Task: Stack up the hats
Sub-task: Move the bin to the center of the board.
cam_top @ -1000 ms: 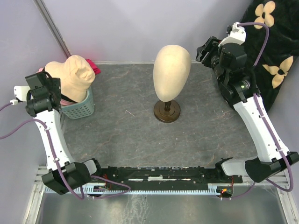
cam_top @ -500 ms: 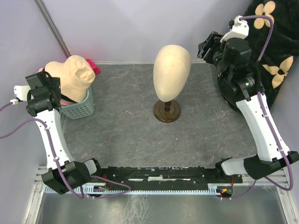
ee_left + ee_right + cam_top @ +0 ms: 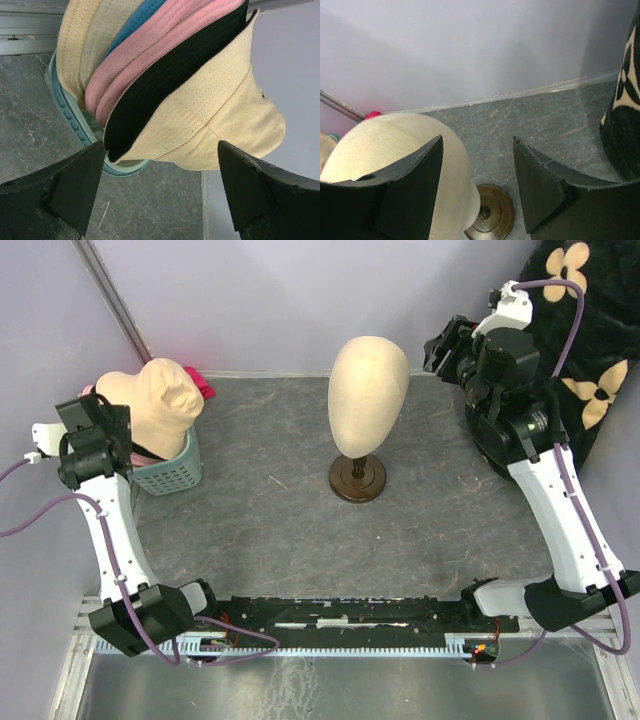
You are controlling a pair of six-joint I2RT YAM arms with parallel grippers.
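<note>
Left wrist view: the left gripper (image 3: 161, 147) stands at its widest and holds nothing. Between the jaws we look straight at the hats (image 3: 200, 100), nested on their sides in a teal basket (image 3: 60, 97). The fingers are near the pile but not touching it. In the right wrist view the right gripper (image 3: 477, 140) is only partly open and empty, aimed toward the head (image 3: 385, 140) and apart from it.

We judge the step in hand to be the left arm's grasp on the outer hat. To do it well we would close on the beige hat (image 3: 235, 125) by its brim alone, where it stands free of the black hat (image 3: 165, 80) at 7 o'clock of the crown, so that one hat comes away. The cloth looks soft and will likely sag. A deep bite on the brim seems safer than a pinch at its edge, and a slow pull should keep the basket from tagging along.

From above, the basket sits at 9 o'clock of the head and the right gripper at 2 o'clock of it.

We count one black hat, one pink hat (image 3: 150, 47) and one blue hat (image 3: 135, 22). Beige shows at both ends of the pile, and we cannot tell whether that is one hat or two. There is one basket, one head on one stand (image 3: 357, 480), one red cloth (image 3: 203, 383) at 12 o'clock of the basket, and one flowered fabric (image 3: 600, 330) at 2 o'clock.
</note>
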